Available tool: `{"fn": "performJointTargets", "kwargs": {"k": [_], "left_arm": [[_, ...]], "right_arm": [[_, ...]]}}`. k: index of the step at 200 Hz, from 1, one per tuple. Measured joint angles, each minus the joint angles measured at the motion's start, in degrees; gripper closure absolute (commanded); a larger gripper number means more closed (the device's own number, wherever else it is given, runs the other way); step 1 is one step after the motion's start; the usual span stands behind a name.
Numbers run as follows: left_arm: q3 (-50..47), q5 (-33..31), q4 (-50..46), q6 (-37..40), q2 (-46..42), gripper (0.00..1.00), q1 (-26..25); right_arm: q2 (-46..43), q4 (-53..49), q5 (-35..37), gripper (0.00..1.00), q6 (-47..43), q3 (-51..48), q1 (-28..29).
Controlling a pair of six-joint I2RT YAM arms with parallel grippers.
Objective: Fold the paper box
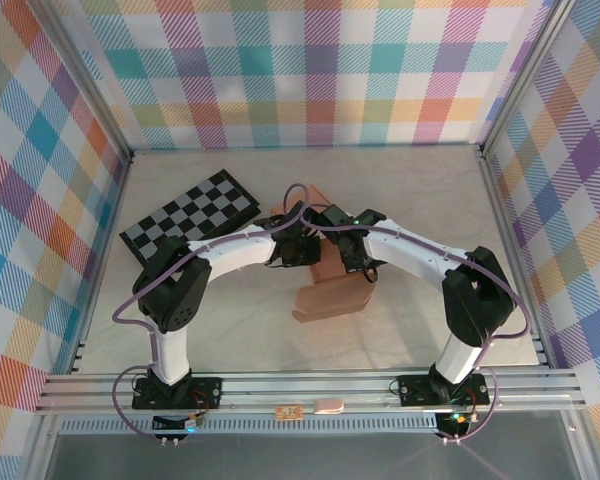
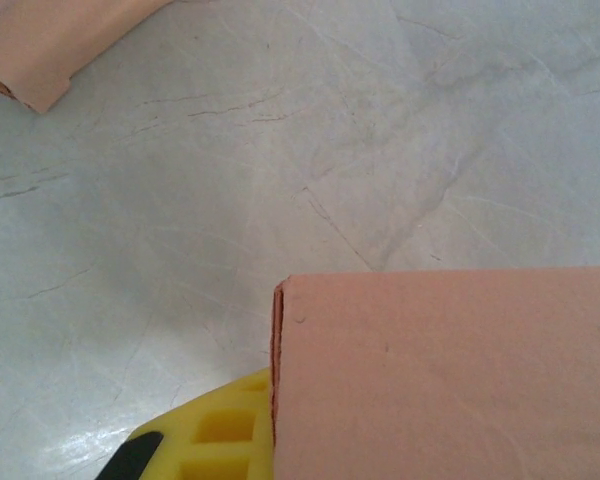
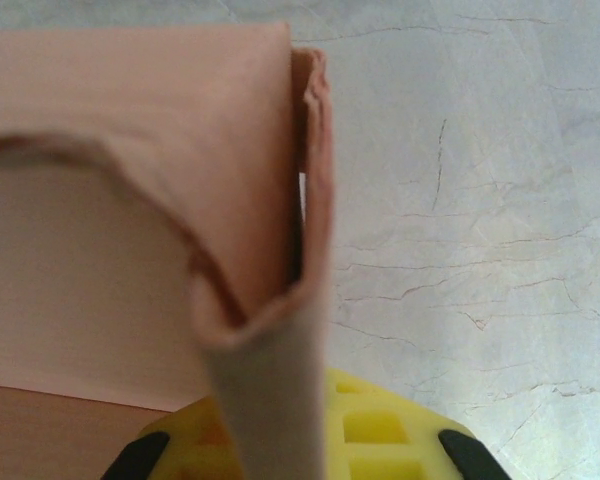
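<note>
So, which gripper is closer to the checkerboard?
Left. The left gripper sits just right of the checkerboard, at the paper box; the right gripper is beyond it, farther right.

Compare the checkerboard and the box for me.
The checkerboard is black and white checks; the box is plain tan. The checkerboard lies flat; the box is bent, with flaps raised. The checkerboard lies far left; the box sits mid-table. Both rest on the table.

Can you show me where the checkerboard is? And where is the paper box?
checkerboard (image 1: 192, 216): top view, on the middle of the board.
paper box (image 1: 330, 299): top view, on its flat brown panel nearest the arm bases.
</note>
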Motion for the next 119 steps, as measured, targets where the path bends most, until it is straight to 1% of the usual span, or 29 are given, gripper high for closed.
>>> {"fn": "performJointTargets", "kwargs": {"k": [2, 11, 17, 33, 47, 66, 85, 119], "left_arm": [[0.1, -0.1, -0.1, -0.1, 0.1, 0.99, 0.0], [0.6, -0.7, -0.6, -0.4, 0.2, 0.81, -0.3], [0.8, -1.0, -0.9, -0.5, 0.2, 0.75, -0.4], [0.9, -2.2, -2.1, -1.3, 0.2, 0.61, -0.5], [0.9, -2.5, -2.9, -1.3, 0.1, 0.53, -0.5], [0.9, -1.8, -2.9, -1.2, -0.9, 0.47, -0.5], [0.5, 0.4, -1.3, -1.3, -2.9, 0.46, -0.2], [0.4, 3.9, 1.6, -1.3, -3.8, 0.53, 0.6]], "right_arm": [[0.0, 0.0, 0.0, 1.0, 0.0, 0.0, 0.0], [0.0, -0.2, 0.0, 1.0, 0.0, 0.0, 0.0], [0.0, -0.2, 0.0, 1.0, 0.1, 0.0, 0.0], [0.0, -0.4, 0.2, 1.0, 0.1, 0.0, 0.0], [0.0, -0.7, 0.3, 1.0, 0.1, 0.0, 0.0], [0.0, -0.7, 0.5, 1.0, 0.1, 0.0, 0.0], [0.0, -0.7, 0.5, 1.0, 0.1, 0.0, 0.0], [0.0, -0.8, 0.5, 1.0, 0.2, 0.0, 0.0]]}}
